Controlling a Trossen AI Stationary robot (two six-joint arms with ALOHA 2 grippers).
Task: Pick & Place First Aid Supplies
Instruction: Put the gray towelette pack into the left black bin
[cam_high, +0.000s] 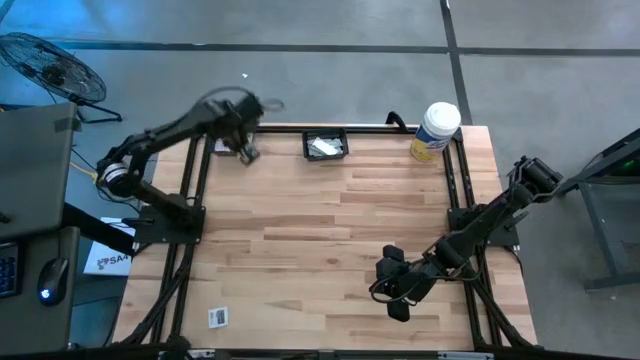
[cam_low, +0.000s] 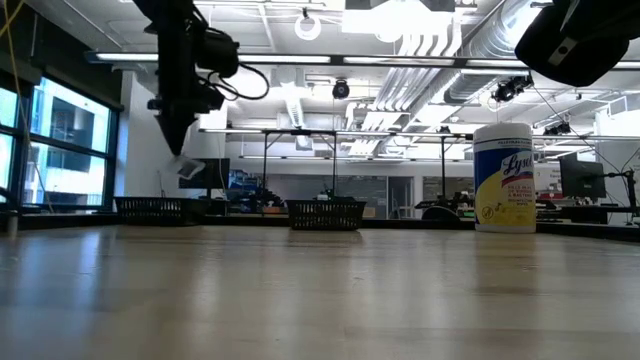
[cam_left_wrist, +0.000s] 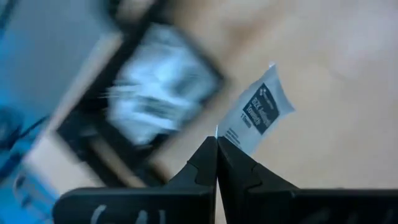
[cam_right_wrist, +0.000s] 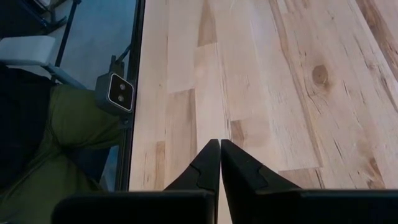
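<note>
My left gripper (cam_high: 246, 151) hangs above the table's far left part, just left of the black basket (cam_high: 326, 146), and is shut on a small white packet with a dark printed centre (cam_left_wrist: 258, 115). The low view shows that packet (cam_low: 188, 168) dangling under the fingertips, well above the tabletop. The basket holds white packets (cam_high: 322, 148). Another white packet with a dark centre (cam_high: 218, 318) lies flat near the table's near left corner. My right gripper (cam_high: 392, 298) is shut over bare wood at the near right, holding nothing. My left gripper pinches the packet by one end (cam_left_wrist: 227, 134) between its two fingers, at their free ends. The fingers point steeply down. The rest of the packet sticks out past the fingertips, tilted and lifted clear of the table.
A large white tub with a yellow label (cam_high: 435, 130) stands at the far right edge. The black frame rails (cam_high: 195, 190) run along the table's left and right sides. The middle of the wooden table (cam_high: 330, 240) is bare. A small camera (cam_right_wrist: 119, 91) sits at the table's edge.
</note>
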